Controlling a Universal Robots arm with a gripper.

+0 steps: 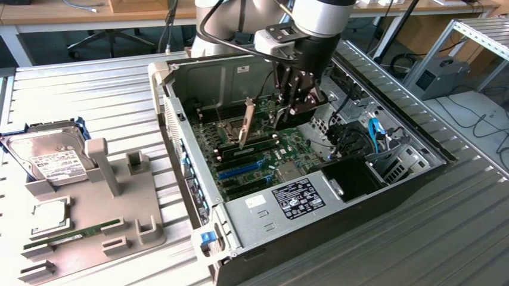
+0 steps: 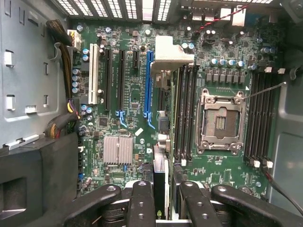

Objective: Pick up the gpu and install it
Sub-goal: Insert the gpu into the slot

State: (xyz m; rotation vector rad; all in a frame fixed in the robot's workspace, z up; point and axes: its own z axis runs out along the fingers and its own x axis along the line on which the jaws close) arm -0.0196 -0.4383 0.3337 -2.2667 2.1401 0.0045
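Note:
The gpu [image 1: 247,125] is a slim black card with a silvery metal bracket at one end. It hangs on edge inside the open PC case [image 1: 199,196], just above the motherboard [image 2: 137,94]. My gripper [image 1: 296,110] reaches down into the case and is shut on the card's end away from the bracket. In the wrist view the gpu [image 2: 161,179] is edge-on between the black fingers [image 2: 142,203] of the gripper [image 2: 165,191]. It runs alongside the long blue slot [image 2: 149,85], on that slot's memory-slot side, and I cannot tell whether it touches the board.
The CPU socket [image 2: 222,120], memory slots [image 2: 184,113], a finned heatsink [image 2: 118,150] and cable bundles [image 2: 66,75] crowd the board. Outside the case, at the exterior view's left, a grey fixture [image 1: 95,226] holds a green RAM stick [image 1: 75,233], beside a hard drive [image 1: 52,158].

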